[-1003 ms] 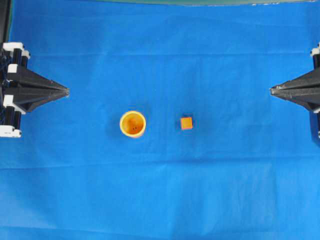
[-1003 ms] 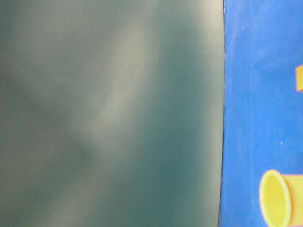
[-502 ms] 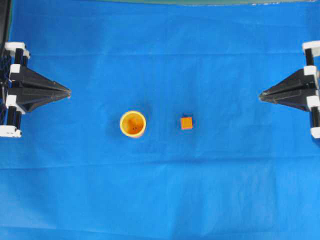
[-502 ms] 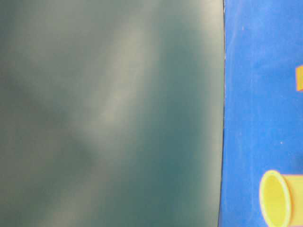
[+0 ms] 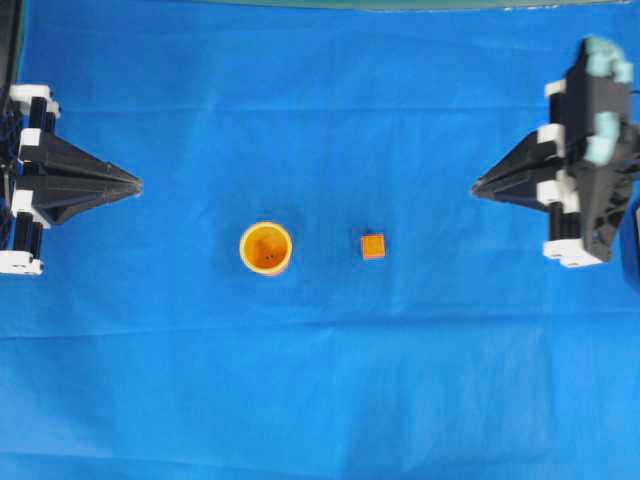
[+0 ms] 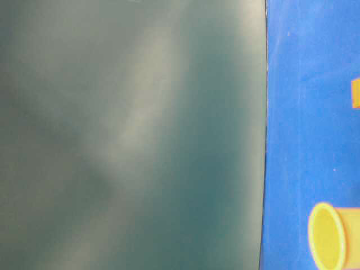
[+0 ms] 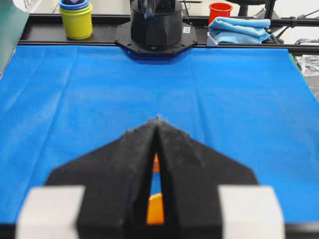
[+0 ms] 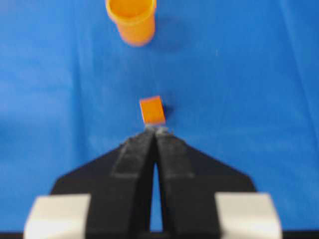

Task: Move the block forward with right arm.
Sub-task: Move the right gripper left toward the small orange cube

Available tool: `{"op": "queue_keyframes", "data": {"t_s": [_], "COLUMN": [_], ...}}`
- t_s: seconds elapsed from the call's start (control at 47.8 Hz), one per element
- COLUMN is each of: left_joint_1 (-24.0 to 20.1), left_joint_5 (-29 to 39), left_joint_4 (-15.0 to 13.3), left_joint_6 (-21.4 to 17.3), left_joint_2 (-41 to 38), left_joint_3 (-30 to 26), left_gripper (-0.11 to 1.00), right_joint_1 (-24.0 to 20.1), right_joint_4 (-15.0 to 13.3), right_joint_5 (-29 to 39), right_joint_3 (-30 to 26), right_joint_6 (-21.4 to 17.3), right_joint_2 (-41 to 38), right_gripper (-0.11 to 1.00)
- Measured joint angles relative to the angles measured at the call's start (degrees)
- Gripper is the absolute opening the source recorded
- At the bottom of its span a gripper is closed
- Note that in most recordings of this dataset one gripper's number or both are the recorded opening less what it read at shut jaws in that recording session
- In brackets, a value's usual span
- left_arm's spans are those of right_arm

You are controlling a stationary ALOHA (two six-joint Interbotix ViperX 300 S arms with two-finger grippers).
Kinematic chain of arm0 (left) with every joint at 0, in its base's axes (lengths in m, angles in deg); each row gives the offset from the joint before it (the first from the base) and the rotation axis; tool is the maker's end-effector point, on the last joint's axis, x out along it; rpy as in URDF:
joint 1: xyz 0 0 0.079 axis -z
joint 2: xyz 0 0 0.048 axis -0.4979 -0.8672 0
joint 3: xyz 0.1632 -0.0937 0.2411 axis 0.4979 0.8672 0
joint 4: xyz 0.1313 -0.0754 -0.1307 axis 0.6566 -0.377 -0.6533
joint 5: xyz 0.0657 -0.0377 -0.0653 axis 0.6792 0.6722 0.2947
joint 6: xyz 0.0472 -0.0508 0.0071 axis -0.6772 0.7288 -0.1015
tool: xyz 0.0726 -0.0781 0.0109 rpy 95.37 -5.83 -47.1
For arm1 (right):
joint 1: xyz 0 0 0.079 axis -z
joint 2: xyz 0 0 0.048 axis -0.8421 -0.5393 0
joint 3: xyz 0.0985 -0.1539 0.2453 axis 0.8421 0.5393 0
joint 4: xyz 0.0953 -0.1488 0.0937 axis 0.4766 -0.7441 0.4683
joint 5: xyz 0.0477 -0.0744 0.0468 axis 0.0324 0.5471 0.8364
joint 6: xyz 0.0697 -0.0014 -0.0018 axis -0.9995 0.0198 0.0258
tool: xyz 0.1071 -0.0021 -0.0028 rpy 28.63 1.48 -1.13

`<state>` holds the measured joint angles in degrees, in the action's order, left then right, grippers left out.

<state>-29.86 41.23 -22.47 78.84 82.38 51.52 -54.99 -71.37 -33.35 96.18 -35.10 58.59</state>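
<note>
I see the block [image 5: 373, 246], a small orange cube with flat faces and crisp edges, sitting square on the blue cloth [image 5: 320, 380] near the middle of the desk, a little toward its right edge. The round orange cup [image 5: 266, 247] stands apart from it on its left, open mouth up. My right gripper [image 5: 476, 187] is clenched, its black pointed fingers pressed tip to tip with nothing between them, aimed at the block but well short of it. Compared with a second ago, this arm has reached farther in from the right edge, and more of its white brackets and teal pads show. The left gripper [image 5: 136, 185] is clenched too, empty, unmoved at the left edge. The block and cup have not shifted.
</note>
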Motion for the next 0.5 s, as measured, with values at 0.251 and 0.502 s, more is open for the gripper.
{"op": "queue_keyframes", "data": {"t_s": [0.251,0.502], "left_joint_1": [0.0,0.0], "left_joint_5": [0.0,0.0], "left_joint_4": [0.0,0.0], "left_joint_6": [0.0,0.0], "left_joint_2": [0.0,0.0], "left_joint_3": [0.0,0.0], "left_gripper": [0.01,0.01], "right_joint_1": [0.0,0.0], "right_joint_4": [0.1,0.0], "right_joint_5": [2.0,2.3], "right_joint_3": [-3.8,-7.1], "right_joint_6": [0.4,0.6], "right_joint_2": [-6.3,-12.0], "right_gripper": [0.01,0.45]}}
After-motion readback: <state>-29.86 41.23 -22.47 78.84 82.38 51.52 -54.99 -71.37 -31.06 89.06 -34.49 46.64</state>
